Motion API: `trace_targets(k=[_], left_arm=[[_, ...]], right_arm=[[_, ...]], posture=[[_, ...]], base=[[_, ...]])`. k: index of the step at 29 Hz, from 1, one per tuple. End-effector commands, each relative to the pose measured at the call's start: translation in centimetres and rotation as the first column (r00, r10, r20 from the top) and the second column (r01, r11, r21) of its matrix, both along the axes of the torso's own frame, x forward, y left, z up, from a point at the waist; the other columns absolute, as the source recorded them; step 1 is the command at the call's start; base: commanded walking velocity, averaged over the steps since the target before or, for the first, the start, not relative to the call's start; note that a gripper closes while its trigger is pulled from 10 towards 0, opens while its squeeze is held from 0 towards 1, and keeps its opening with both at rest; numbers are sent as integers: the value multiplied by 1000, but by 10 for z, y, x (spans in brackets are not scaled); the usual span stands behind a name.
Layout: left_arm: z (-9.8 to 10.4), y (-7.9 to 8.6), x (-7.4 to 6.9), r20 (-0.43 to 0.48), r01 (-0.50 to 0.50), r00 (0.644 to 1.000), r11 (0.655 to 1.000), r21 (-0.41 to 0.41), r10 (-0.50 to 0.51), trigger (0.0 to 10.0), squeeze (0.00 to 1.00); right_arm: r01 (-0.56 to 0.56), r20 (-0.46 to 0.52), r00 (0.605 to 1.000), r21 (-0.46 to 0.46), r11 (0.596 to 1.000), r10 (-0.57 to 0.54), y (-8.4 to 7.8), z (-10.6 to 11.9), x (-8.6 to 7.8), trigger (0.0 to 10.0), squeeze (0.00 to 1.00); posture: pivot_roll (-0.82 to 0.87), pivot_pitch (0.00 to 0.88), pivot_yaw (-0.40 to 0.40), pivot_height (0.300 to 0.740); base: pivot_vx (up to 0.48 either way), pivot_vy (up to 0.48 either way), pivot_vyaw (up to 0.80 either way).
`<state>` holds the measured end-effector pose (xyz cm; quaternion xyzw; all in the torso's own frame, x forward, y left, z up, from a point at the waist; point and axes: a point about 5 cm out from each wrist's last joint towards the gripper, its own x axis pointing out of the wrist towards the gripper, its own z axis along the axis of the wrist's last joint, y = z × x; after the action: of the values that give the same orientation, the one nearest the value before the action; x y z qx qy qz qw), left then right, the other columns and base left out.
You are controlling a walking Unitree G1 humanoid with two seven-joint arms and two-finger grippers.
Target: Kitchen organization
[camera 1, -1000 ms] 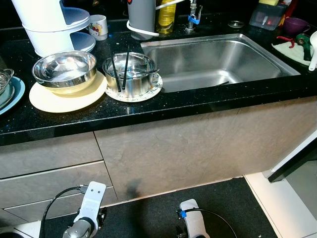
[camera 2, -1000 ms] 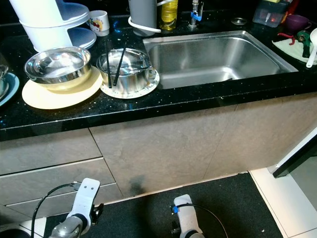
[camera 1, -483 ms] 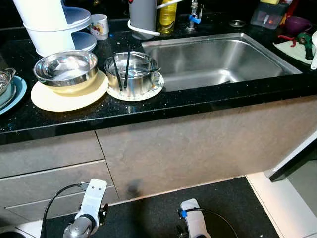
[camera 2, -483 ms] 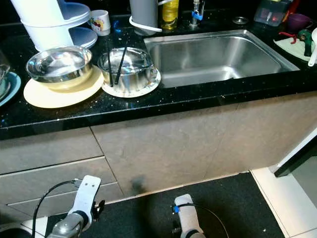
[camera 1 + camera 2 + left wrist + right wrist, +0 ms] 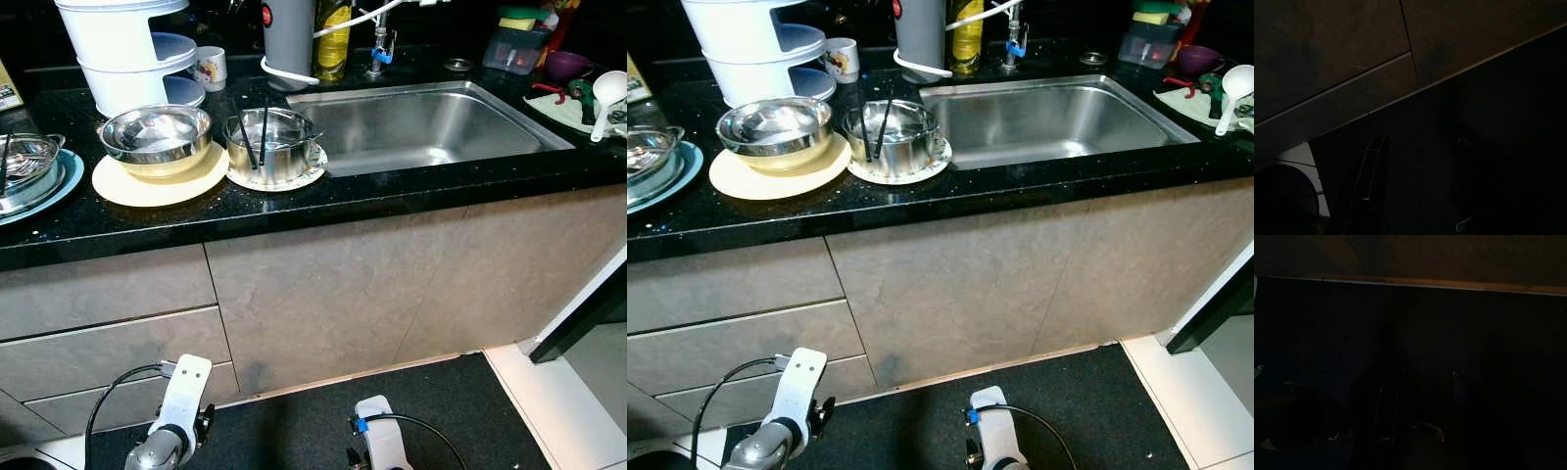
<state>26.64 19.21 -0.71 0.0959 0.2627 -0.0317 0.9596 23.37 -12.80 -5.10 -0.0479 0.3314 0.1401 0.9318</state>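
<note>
Countertop (image 5: 294, 201): chopsticks (image 5: 257, 137) in steel bowl (image 5: 271, 145); grippers' spread, cannot tell.

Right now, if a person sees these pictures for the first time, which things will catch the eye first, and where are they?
The large steel sink set in the black countertop draws the eye first. Just to its left stand two shiny steel bowls: one on a cream plate, the other on a small white plate with two black chopsticks standing in it. Both arms hang idle near the dark floor.
</note>
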Motion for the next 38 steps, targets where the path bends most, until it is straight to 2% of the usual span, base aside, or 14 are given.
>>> trace_targets(k=[1, 8, 10, 15, 17, 19, 21, 24, 27, 38], left_arm=[[-8, 4, -9, -31, -1, 1000, 1000, 10, 1, 10000, 0], [-15, 5, -16, -50, 1, 999, 1000, 21, 0, 10000, 0], [-20, 7, -22, -63, 11, 998, 999, 43, -8, 10000, 0], [-21, 6, -26, -65, 21, 998, 998, 52, -18, 10000, 0], [-21, 6, -27, -67, 21, 998, 999, 38, -19, 10000, 0], [-21, 6, -27, -60, 38, 998, 999, 37, -36, 10000, 98], [-21, 5, -28, -61, 41, 997, 999, 36, -38, 10000, 98], [-23, 6, -28, -59, -11, 998, 1000, 9, 12, 10000, 31], [-23, 6, -28, -60, -8, 998, 1000, 6, 8, 10000, 0], [-22, 7, -28, -49, -17, 999, 1000, 4, 18, 10000, 0]], right_arm=[[11, -28, 1000, 1, 1000, -11, -1, -6, -8, 10000, 0], [-8, -60, 998, -13, 1000, 7, -2, -10, -12, 10000, 0], [-43, -109, 993, -42, 998, 38, -3, -17, -23, 10000, 0], [-44, -131, 991, -58, 997, 36, -5, -20, -28, 10000, 0], [-31, -127, 992, -55, 998, 24, -6, -20, -28, 10000, 0], [-21, -117, 993, -51, 998, 15, -7, -19, -26, 10000, 0], [-21, -112, 994, -49, 999, 15, -7, -18, -24, 10000, 0], [-20, -99, 995, -49, 999, 15, -6, -16, -20, 10000, 0], [-22, -94, 995, -48, 999, 17, -6, -15, -19, 10000, 0], [-31, -85, 996, -44, 999, 27, -4, -12, -15, 10000, 0]], posture=[[-25, 187, 0, 740], [-31, 180, 1, 740], [-29, 176, -2, 740], [-27, 177, -6, 740], [-28, 178, -6, 740], [-28, 180, -6, 740], [-28, 180, -6, 740], [-33, 187, -6, 740], [-33, 187, -6, 740], [-35, 191, -14, 740]], base=[[0, 0, 0], [0, 0, 0], [0, 0, 0], [0, 0, 0], [0, 0, 0], [0, -480, 0], [0, -480, 0], [0, 0, 0], [0, 0, 0], [0, 0, 0]])
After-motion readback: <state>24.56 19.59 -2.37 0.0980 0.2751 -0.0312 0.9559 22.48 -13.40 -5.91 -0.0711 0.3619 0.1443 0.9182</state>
